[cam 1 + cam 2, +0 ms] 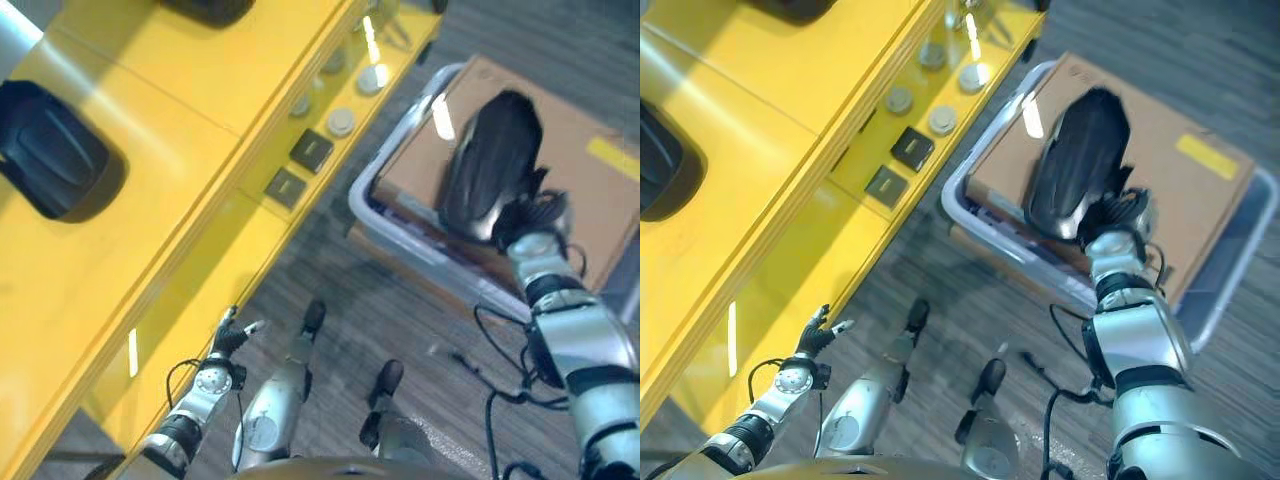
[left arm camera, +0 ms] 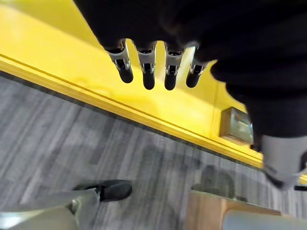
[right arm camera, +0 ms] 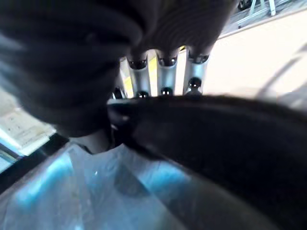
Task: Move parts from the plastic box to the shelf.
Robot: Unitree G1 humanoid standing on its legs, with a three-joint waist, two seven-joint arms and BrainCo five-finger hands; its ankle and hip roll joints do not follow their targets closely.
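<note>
Right wrist view shows the right hand (image 3: 163,72) apparently curled round the black part (image 1: 490,165) above the plastic box (image 1: 375,215); carry it level to the yellow shelf (image 1: 150,180).

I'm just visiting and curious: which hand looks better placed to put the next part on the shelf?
Probably the right hand: its fingers are curled on a glossy black curved part above the clear plastic box. The left hand hangs open and empty beside the yellow shelf.

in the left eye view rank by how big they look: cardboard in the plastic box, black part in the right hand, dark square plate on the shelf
1. cardboard
2. black part, nearer the camera, so unsure
3. dark square plate
</note>
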